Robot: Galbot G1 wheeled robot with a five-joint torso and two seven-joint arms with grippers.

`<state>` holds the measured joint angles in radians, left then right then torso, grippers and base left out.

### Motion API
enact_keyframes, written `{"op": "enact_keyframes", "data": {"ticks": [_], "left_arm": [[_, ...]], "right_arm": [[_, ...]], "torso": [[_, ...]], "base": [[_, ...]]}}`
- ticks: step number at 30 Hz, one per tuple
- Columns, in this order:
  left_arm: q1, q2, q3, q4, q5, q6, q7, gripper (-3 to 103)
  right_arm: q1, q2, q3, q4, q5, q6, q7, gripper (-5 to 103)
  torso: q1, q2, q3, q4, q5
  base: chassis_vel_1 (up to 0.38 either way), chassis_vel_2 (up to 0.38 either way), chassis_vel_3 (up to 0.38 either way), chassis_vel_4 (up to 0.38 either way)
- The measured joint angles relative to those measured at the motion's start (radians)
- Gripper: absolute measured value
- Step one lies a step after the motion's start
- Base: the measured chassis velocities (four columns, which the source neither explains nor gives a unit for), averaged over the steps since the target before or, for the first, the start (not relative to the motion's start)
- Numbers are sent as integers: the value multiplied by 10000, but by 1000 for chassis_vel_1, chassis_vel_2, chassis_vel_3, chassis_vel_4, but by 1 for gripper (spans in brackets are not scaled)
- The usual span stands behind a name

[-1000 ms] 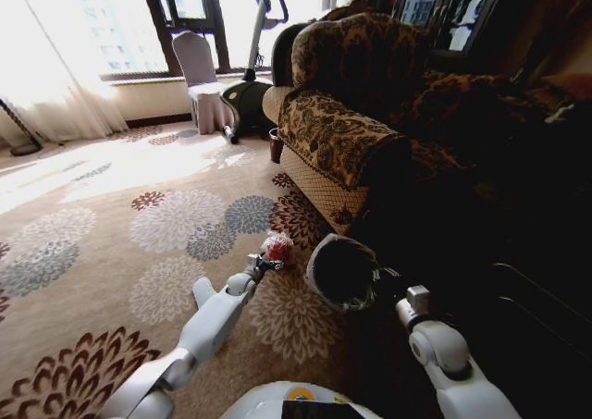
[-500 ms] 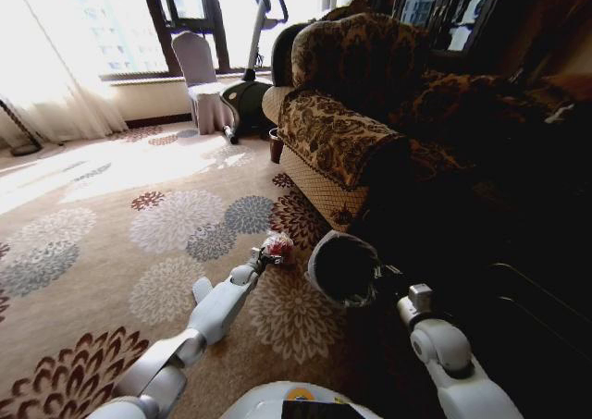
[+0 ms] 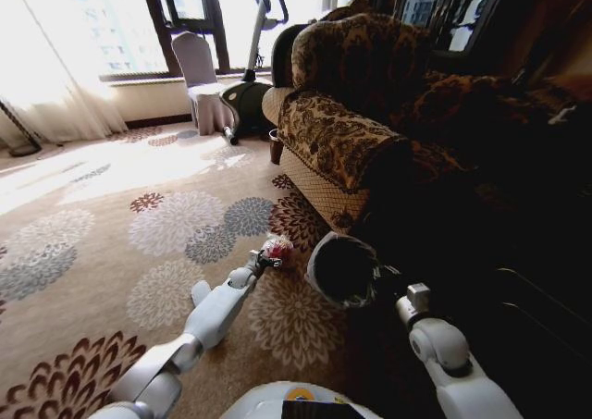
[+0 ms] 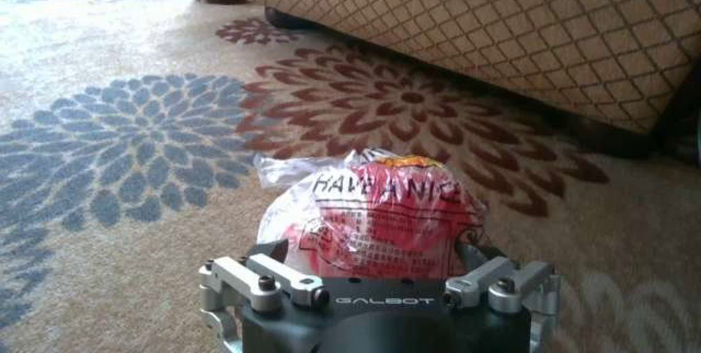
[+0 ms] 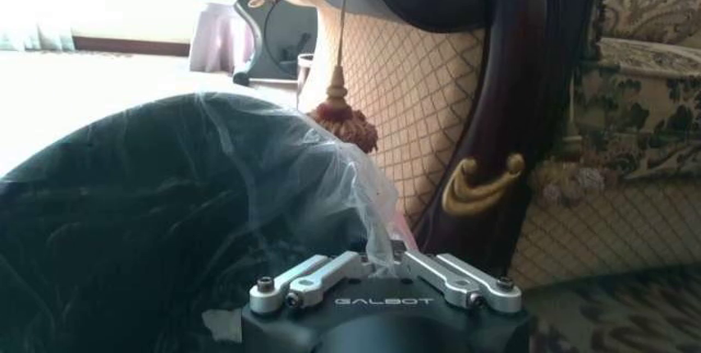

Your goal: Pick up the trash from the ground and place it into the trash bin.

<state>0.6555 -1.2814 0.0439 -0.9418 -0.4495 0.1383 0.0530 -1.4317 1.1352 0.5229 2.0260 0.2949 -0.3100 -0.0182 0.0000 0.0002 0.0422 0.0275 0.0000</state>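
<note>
The sofa [image 3: 351, 114] fills the head view from 12 to 3 o'clock, with open carpet [image 3: 139, 215] toward 9. The right gripper [image 5: 378, 267] is clamped on the trash bin [image 3: 342, 271] rim. At the bin's 9 o'clock, the left gripper [image 4: 378, 275] is open around the red trash ball [image 4: 378, 222] (lettering legible in the wrist view).

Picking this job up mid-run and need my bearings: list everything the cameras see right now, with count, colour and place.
trash ball: one, red in clear wrap, on the carpet between the left gripper's open fingers
trash bin: one, dark with grey liner, tilted, held beside the sofa
sofa: one, brown patterned, behind the bin
carpet: beige with flower patterns
chair: one, white-covered, by the window
left gripper: open around the trash ball
right gripper: clamped on the bin's rim
</note>
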Motion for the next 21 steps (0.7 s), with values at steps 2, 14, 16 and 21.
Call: {"op": "enact_keyframes", "data": {"ticks": [2, 14, 16, 21], "left_arm": [[14, 0, -3, 1, 19, 0, 0, 100], [217, -31, -43, 95, 287, 1, 23, 100], [218, -64, -47, 173, 380, 5, 24, 100], [148, -214, -50, 434, 553, 36, -39, 100]], "right_arm": [[-13, 15, -4, 20, -15, -12, 0, 1], [-22, 53, -95, 105, -46, -80, 0, 1], [-22, 47, -98, 121, -33, -73, 0, 1], [-34, -8, -79, 229, 36, -51, 0, 1]], "torso": [[0, 0, 0, 0, 0], [0, 0, 0, 1, 0], [0, 0, 0, 0, 0], [0, -1, 0, 1, 0]], "base": [[-111, 106, 94, -102], [-53, 50, 56, -54], [0, 0, 0, 0], [0, 0, 0, 0]]}}
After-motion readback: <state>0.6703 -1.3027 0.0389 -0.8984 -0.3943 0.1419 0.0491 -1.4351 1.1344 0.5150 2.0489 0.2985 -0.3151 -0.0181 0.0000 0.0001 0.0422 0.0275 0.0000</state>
